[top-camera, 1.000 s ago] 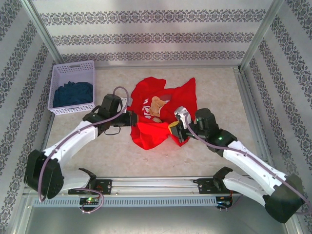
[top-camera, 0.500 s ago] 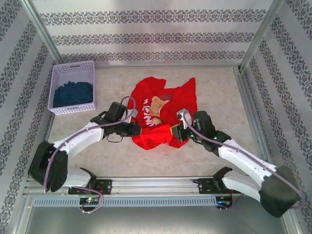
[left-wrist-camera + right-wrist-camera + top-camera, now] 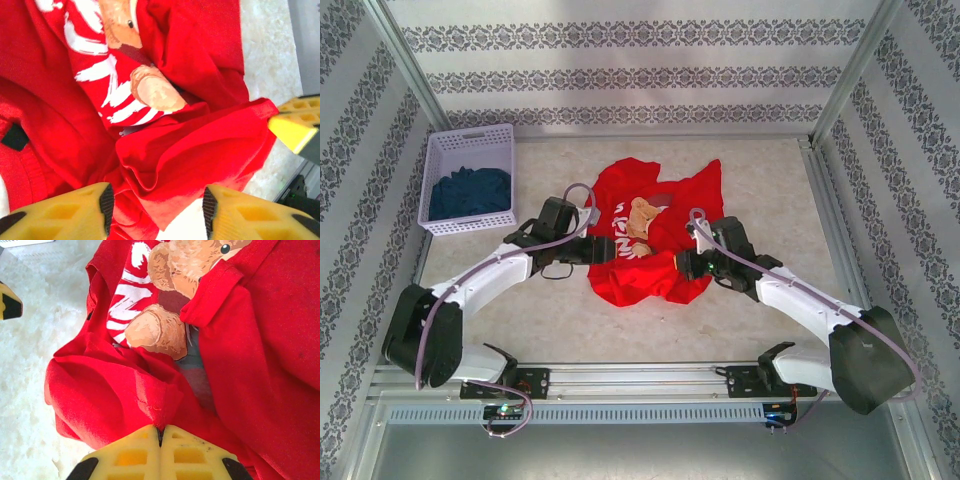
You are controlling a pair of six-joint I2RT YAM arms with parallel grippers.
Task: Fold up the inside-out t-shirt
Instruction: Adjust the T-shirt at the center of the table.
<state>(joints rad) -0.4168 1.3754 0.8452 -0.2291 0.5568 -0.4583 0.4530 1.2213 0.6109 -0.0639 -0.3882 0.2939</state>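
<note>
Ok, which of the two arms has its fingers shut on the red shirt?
The right gripper: its fingers pinch a t-shirt fold, while the left gripper holds its fingers apart.

Patterned walls (image 3: 640, 75), mottled beige table (image 3: 770, 170)

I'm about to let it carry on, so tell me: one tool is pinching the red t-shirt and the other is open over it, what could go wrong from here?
The right tool is shut on a fold of the t-shirt while the left tool is open; pulling one-sided may drag the heap.
Cloth lies layered between the left tool's jaws, so closing could catch several layers.
The tools sit close and might collide.
</note>
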